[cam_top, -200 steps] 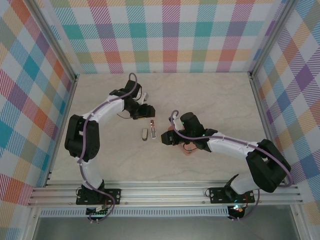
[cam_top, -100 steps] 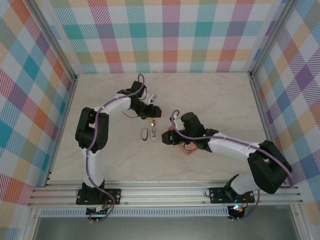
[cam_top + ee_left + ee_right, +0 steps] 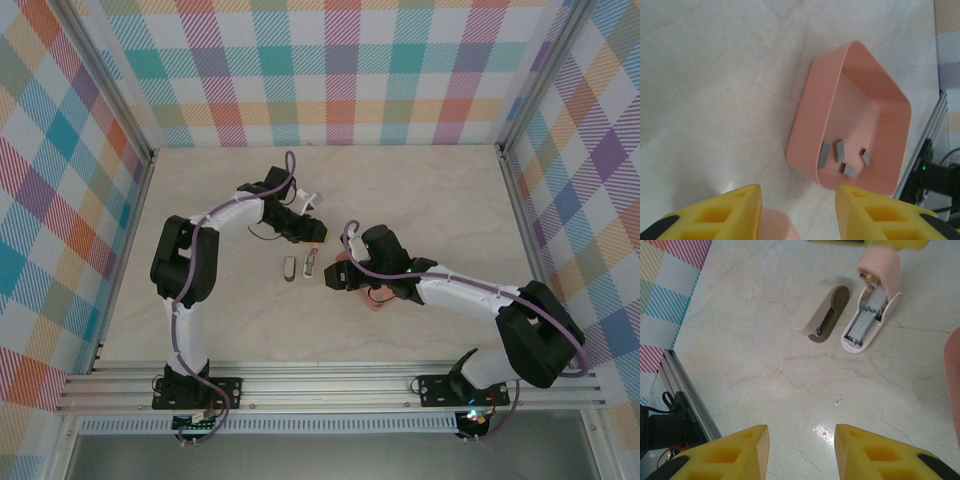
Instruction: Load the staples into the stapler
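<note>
Four dark-grey staples (image 3: 824,154), one pink tray (image 3: 812,115), two staplers, a cream stapler (image 3: 821,307) and a white stapler (image 3: 867,322), and two robot arms, left (image 3: 225,212) and right (image 3: 460,292).

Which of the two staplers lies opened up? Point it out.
The white stapler with the pink lid swung back, its metal staple channel bare; the cream-and-brown stapler beside it shows no such channel.
</note>
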Robot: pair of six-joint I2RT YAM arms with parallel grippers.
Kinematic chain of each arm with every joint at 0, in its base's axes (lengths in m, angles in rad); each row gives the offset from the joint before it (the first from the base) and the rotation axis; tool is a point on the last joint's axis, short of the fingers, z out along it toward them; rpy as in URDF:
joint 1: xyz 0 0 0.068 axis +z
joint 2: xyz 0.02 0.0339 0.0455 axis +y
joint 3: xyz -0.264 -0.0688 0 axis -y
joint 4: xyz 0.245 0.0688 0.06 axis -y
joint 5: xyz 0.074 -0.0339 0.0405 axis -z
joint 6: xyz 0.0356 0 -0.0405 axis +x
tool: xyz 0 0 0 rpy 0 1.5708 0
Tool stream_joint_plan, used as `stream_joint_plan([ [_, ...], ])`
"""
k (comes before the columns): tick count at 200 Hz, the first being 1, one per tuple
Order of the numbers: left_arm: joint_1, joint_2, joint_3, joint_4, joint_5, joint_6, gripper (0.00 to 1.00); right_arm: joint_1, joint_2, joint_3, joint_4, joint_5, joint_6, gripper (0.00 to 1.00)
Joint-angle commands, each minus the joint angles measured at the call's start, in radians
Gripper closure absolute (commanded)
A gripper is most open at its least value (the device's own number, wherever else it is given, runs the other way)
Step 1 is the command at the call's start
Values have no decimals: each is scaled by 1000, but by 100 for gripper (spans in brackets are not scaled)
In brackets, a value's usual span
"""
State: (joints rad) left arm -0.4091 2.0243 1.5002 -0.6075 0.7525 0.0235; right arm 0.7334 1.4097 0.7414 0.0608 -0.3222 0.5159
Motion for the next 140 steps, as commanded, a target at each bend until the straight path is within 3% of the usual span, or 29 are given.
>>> stream_joint_plan([
  [1,-14,-59,-32,-75,16,63,59,-2,-21,-7,-9,5,-6,61],
  [81,-36,-75,-63,-169,-156,81,64,-3,-6,0,-2,3,0,61],
  [140,-50,-49,-81,-173,-191,61,73,-3,-11,-4,0,6,0,62],
])
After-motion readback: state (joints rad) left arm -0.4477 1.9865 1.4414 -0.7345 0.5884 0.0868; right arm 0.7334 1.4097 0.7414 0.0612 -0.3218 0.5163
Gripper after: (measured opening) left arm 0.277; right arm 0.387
